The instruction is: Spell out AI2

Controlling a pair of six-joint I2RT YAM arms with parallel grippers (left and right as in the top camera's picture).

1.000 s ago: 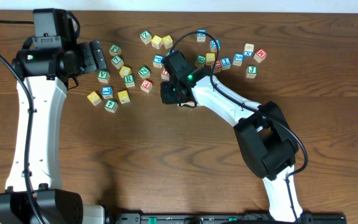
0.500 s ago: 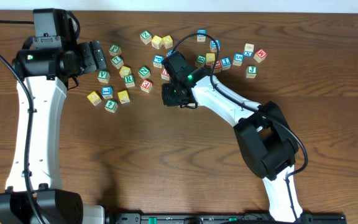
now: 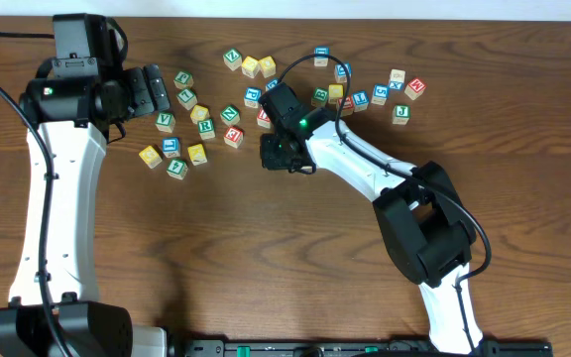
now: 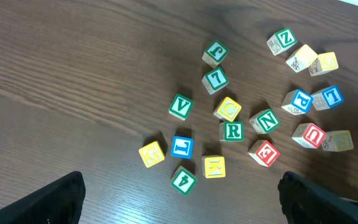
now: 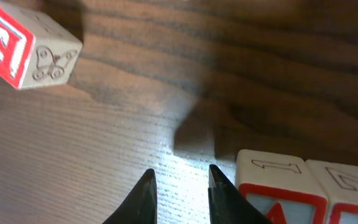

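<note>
one wooden counter [image 3: 216,258] carries everything. two white arms reach over it: the left arm [image 3: 53,188] runs up the left side, and the right arm [image 3: 360,164] comes from the lower right toward the middle.

the left fingers [image 4: 42,199] are spread wide and hold nothing. in the left wrist view their dark tips sit in the two bottom corners, with cubes lying on the counter beyond them.

the right fingers [image 5: 143,196] are clenched almost together. nothing is between them, only a thin strip of lit wood. they point down at the bare counter, and from above they sit at the lower edge of the group of cubes.

many small cubes [image 3: 206,124] lie scattered in a loose band across the top of the counter, some touching, most apart.

just beside the right fingers, on their right, stands a red cube [image 5: 281,186] with a white face. its letter is cut by the picture's edge and only a red peak shows, like the top of an a. a second red cube [image 5: 347,193] touches it on the right, and its letter is hidden.

a red e cube [image 5: 17,43] lies well apart from these, to the upper left in that view.

which of the blue cubes [image 3: 253,96] bears the 2 i cannot tell, because the marks are too small.
</note>
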